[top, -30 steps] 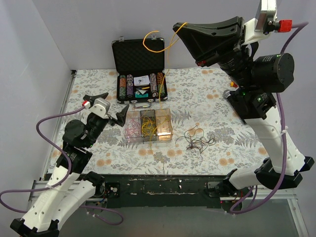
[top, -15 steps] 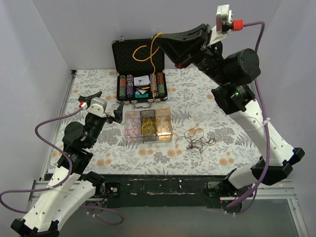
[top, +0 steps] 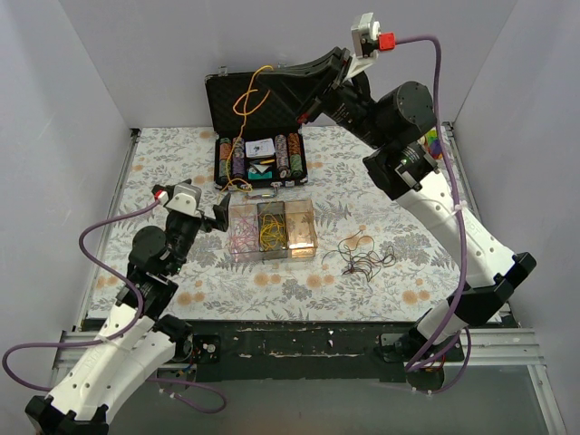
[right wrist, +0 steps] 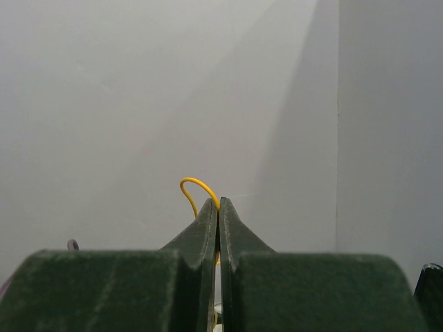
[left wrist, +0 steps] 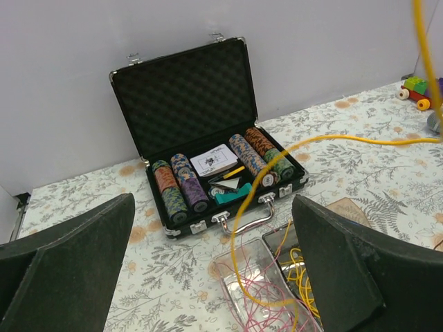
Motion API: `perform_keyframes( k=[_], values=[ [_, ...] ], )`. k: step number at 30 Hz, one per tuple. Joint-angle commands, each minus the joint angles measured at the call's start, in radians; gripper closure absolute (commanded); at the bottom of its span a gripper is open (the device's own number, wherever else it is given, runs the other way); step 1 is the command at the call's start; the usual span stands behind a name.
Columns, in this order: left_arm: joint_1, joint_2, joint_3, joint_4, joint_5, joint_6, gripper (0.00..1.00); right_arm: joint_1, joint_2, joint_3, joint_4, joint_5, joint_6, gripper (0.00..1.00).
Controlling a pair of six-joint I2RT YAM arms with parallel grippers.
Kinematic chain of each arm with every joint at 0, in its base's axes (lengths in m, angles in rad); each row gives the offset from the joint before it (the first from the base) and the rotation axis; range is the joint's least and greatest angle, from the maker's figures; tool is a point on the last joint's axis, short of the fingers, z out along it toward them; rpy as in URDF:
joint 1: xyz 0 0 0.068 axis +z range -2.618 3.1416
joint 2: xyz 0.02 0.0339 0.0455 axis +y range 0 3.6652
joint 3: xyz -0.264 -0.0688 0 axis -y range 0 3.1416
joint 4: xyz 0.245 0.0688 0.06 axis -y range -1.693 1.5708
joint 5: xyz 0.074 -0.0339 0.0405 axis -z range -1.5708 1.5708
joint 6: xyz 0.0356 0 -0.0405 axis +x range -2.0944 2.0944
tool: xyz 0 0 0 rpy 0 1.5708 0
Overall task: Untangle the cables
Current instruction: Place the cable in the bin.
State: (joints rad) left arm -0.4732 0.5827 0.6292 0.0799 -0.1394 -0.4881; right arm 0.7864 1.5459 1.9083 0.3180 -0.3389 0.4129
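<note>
Counts: two grippers, one case, one clear box, four cable lots, one toy.
There were two grippers, the left gripper (left wrist: 213,207) and the right gripper (right wrist: 219,207). One yellow cable (right wrist: 196,182) sat at the right gripper's tips and one dark clump (top: 362,258) lay well below it. Ahead of the left gripper was one black case (left wrist: 187,90) with four chip rows (left wrist: 168,190) (hard to be sure) and one card deck (left wrist: 213,159). Just below its fingers was one clear box (top: 272,258) with three compartments: pink cables, yellow cables and one empty. One toy (left wrist: 415,92) sat far to its right.

Both arms have white plastic shells (top: 109,349) at lower left and right, black round joint housings (top: 406,107), thick purple hoses (top: 91,237), small red wrist plugs (top: 388,40) and dark wedge-shaped fingers (left wrist: 76,256).
</note>
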Motion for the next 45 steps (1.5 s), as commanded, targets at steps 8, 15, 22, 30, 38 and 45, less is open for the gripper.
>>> perform_keyframes(
  k=[8,15,22,30,38,45],
  values=[
    [0.004,-0.034,-0.028,0.058,-0.054,0.005,0.02,-0.009,0.002,0.006,0.056,0.032,-0.028,0.99],
    [0.004,-0.040,-0.036,0.063,-0.051,0.014,0.02,-0.018,-0.004,-0.031,0.058,0.041,-0.036,0.99],
    [0.004,-0.037,-0.045,0.070,-0.040,0.023,0.02,-0.033,-0.001,-0.034,0.059,0.043,-0.036,0.99],
    [0.005,-0.034,-0.046,0.081,-0.039,0.026,0.02,-0.042,0.005,-0.023,0.055,0.043,-0.033,0.99],
    [0.004,-0.040,-0.054,0.087,-0.040,0.036,0.02,-0.053,0.016,-0.041,0.056,0.047,-0.031,0.99],
    [0.004,-0.046,-0.059,0.092,-0.040,0.040,0.02,-0.064,0.029,-0.041,0.049,0.049,-0.034,0.99]
  ],
)
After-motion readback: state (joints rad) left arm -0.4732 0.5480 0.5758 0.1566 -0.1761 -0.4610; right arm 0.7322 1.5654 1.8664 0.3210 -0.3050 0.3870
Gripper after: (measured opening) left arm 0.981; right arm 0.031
